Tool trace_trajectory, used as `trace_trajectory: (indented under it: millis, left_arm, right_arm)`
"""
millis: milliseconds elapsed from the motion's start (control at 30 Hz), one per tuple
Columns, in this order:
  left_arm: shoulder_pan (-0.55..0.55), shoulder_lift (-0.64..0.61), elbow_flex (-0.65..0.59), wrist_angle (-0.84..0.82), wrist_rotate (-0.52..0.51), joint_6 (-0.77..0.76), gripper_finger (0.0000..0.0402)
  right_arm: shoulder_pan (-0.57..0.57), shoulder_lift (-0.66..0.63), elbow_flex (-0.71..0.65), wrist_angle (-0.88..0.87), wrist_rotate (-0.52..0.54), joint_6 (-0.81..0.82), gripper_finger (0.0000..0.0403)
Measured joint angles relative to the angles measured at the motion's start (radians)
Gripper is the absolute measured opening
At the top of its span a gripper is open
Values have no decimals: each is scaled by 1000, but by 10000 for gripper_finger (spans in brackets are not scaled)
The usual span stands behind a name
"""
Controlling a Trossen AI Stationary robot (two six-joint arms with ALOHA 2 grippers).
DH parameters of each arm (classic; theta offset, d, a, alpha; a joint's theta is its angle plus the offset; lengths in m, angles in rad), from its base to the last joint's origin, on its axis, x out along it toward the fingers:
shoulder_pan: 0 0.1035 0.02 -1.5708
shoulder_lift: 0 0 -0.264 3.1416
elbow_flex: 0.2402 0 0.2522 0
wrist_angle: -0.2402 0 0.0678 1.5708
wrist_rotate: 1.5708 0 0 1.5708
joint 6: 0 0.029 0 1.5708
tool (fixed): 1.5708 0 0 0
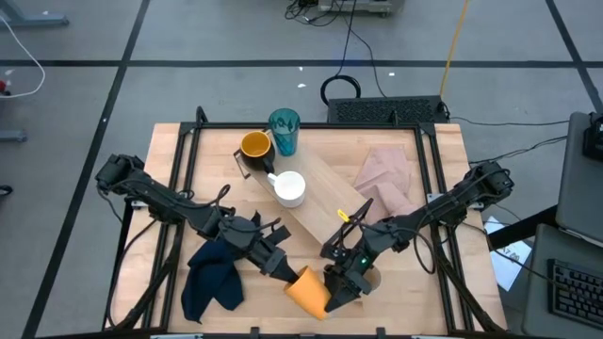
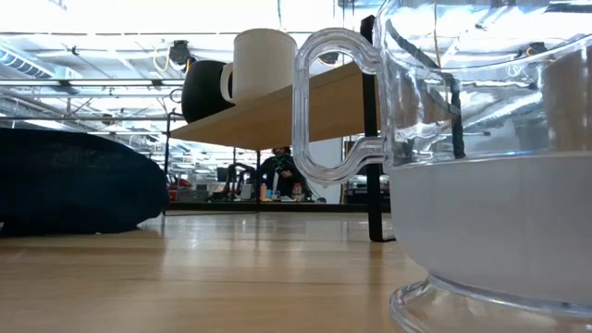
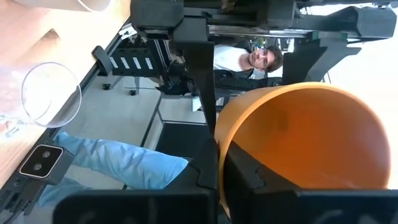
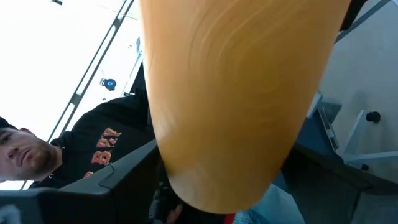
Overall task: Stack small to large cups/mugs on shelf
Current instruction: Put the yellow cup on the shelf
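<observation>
The small orange cup [image 1: 308, 290] hangs on its side over the table's near edge, between my two grippers. My left gripper [image 1: 284, 271] is shut on its rim end and my right gripper [image 1: 339, 287] is shut on its base end. The shelf [image 1: 325, 200] lies slantwise mid-table with the white mug [image 1: 289, 186] standing on it. The yellow-orange mug [image 1: 254, 146] and teal tumbler [image 1: 284, 130] stand at the shelf's far end. The small clear cup [image 2: 481, 185] stands on the table by the near edge. The beige-grey cup cannot be made out. My left gripper pinches the orange cup's rim [image 3: 219, 146], one finger [image 3: 255, 180] inside the mouth and the other outside, coming level from the table's left. The cup is lifted clear, lying sideways. My right gripper comes from the table's right at the cup's base end [image 4: 205, 193], fingers along the outer wall [image 4: 236, 93]. The cup itself hides the points of contact.
A dark blue cloth [image 1: 212, 278] lies bunched near the left arm. A pinkish-beige cloth [image 1: 384, 179] lies right of the shelf. A dark frame [image 1: 184, 160] rims the table. A person [image 3: 249, 59] sits in the room beyond.
</observation>
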Motion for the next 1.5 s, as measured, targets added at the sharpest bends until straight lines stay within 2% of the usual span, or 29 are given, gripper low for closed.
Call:
trace_trajectory:
  millis: [233,433,533,833,1167,1333,1500]
  left_arm:
    - [0,0,0,3,-11,6,16]
    - [1,0,0,3,-11,7,6]
    - [1,0,0,4,-13,10,17]
    - [11,0,0,6,-28,23,31]
    - [25,-2,0,-1,10,62,33]
    - [49,-27,1,-28,37,76,33]
    - [69,-86,1,-140,51,110,33]
  right_arm:
    - [-8,0,0,-3,-7,0,308]
    - [-13,0,0,-4,-25,-3,281]
    - [-14,0,0,-4,-26,-7,271]
    - [-16,0,0,-4,-41,-14,270]
    - [-15,0,0,1,-55,-14,270]
    - [-14,0,0,6,-73,-14,270]
    - [-13,0,0,18,-83,-14,270]
